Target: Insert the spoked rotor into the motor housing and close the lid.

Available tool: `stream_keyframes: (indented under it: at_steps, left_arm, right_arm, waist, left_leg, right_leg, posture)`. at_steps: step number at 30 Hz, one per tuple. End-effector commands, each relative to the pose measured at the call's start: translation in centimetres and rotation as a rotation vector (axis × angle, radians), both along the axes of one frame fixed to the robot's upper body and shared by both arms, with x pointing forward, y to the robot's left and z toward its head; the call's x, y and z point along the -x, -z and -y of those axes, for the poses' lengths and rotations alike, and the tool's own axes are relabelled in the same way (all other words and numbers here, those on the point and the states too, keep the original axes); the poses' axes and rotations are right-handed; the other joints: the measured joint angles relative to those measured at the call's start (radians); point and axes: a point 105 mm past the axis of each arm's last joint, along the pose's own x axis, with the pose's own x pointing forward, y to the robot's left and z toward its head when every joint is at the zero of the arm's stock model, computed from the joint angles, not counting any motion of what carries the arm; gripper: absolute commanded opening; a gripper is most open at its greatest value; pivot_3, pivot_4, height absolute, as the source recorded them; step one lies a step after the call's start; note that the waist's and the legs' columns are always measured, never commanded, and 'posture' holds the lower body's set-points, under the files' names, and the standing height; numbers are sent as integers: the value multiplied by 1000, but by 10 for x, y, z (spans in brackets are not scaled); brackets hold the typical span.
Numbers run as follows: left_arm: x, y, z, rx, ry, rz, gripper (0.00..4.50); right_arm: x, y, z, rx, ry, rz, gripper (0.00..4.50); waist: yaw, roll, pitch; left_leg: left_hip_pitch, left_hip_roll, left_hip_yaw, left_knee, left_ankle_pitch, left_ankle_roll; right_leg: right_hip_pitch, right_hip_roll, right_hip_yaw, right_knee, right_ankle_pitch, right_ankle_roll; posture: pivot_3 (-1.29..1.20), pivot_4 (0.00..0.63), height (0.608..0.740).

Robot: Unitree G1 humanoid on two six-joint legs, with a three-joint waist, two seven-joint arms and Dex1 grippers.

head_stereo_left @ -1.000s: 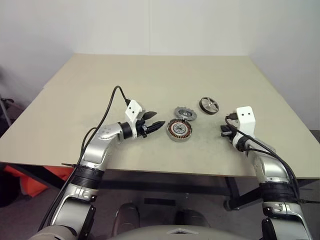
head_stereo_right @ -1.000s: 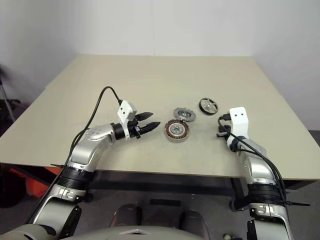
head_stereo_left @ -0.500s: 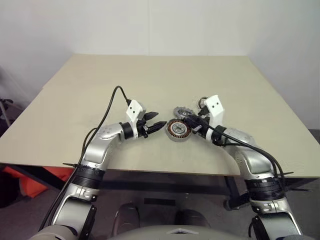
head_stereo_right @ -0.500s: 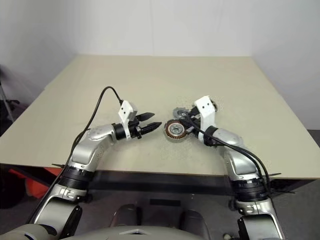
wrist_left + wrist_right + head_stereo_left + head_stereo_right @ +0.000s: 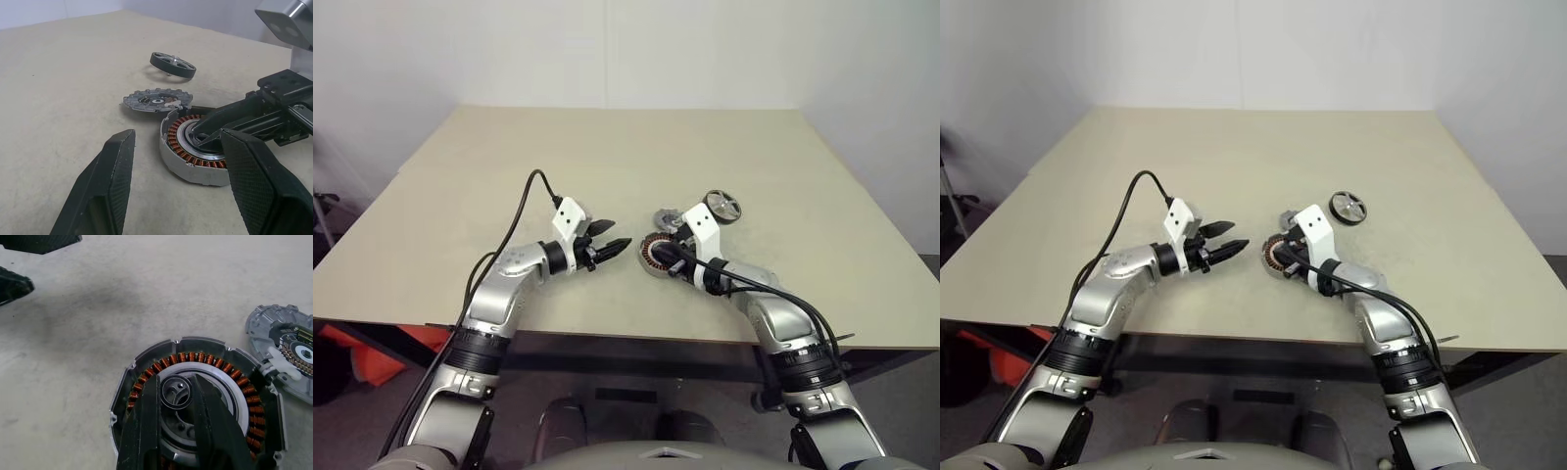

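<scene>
We see the right gripper (image 5: 178, 431) reaching in from the lower right of the head view, its narrowly parted fingers over the hub of the one motor housing (image 5: 658, 257) at centre frame, gripping something small and round there. The left gripper (image 5: 610, 238) hovers level just left of the housing, jaws apart and empty. One lid (image 5: 157, 99) lies behind the housing; one spoked rotor (image 5: 722, 206) sits farther right. The beige table (image 5: 607, 147) meets white walls (image 5: 509, 49).

My arms are silver metal with black joint bands; white camera blocks sit on both wrists, black cables trailing, and my fingers (image 5: 110, 196) look black, perhaps finely textured.
</scene>
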Motion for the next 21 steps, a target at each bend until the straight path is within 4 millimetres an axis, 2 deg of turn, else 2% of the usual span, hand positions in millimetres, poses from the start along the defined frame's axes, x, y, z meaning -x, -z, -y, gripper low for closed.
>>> stream_keyframes:
  at_steps: [1, 14, 21]
  left_arm:
    - [0, -14, 0, 6, 2, 57, 2917]
    - [1, -12, 3, -1, 10, 51, 2917]
    - [0, -11, 0, -2, 1, 51, 2917]
  right_arm:
    - [-4, -13, 5, 10, 13, 54, 563]
    - [-7, -14, 13, 26, 33, 63, 563]
    - [-4, -12, 6, 19, 9, 50, 563]
  waist:
    - [0, 0, 0]
    - [0, 0, 0]
    - [0, 0, 0]
  left_leg:
    - [0, 0, 0, 0, 0, 0]
    - [0, 0, 0, 0, 0, 0]
    - [0, 0, 0, 0, 0, 0]
  right_leg:
    - [0, 0, 0, 0, 0, 0]
    - [0, 0, 0, 0, 0, 0]
    - [0, 0, 0, 0, 0, 0]
  posture:
    - [0, 0, 740]
    - [0, 0, 740]
    - [0, 0, 740]
